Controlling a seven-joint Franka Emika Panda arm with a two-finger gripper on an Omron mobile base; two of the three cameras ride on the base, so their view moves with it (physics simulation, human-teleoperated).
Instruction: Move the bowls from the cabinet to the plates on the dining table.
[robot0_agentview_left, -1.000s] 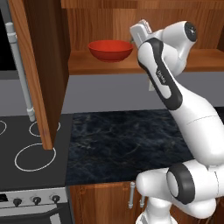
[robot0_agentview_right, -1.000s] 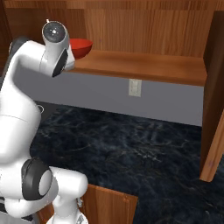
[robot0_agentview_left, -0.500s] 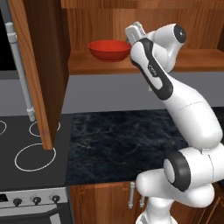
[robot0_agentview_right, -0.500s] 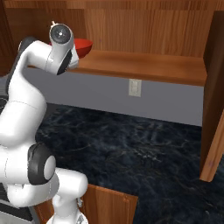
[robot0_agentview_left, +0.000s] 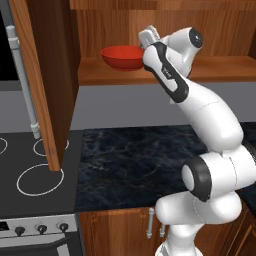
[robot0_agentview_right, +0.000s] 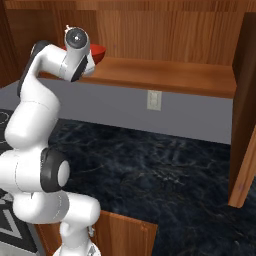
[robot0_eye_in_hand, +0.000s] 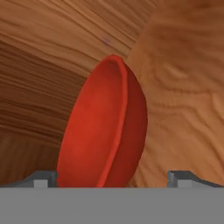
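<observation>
A glossy red bowl (robot0_agentview_left: 121, 56) sits on the wooden shelf (robot0_agentview_left: 215, 70) of the open cabinet (robot0_agentview_left: 47, 75). My gripper (robot0_agentview_left: 143, 46) is up at shelf height, right beside the bowl's right rim. In the hand view the bowl (robot0_eye_in_hand: 103, 131) appears rolled on edge. Its rim runs between my two fingertips (robot0_eye_in_hand: 41, 177), which stand wide apart, so the gripper (robot0_eye_in_hand: 113, 177) is open and holds nothing. From the right base view, part of the bowl (robot0_agentview_right: 99, 51) peeks out behind my wrist. The plates and the dining table are out of view.
The cabinet's left door hangs open with its long silver handle (robot0_agentview_left: 22, 85) over a black cooktop (robot0_agentview_left: 30, 172). A dark marbled counter (robot0_agentview_left: 140, 160) lies below the shelf. The right door (robot0_agentview_right: 245, 110) hangs open on the other side, and a wall outlet (robot0_agentview_right: 154, 100) sits under the shelf.
My arm has reached forward toward the shelf, bringing the hand up to the red bowl's right rim. The jaws have stayed wide and the bowl has not moved.
</observation>
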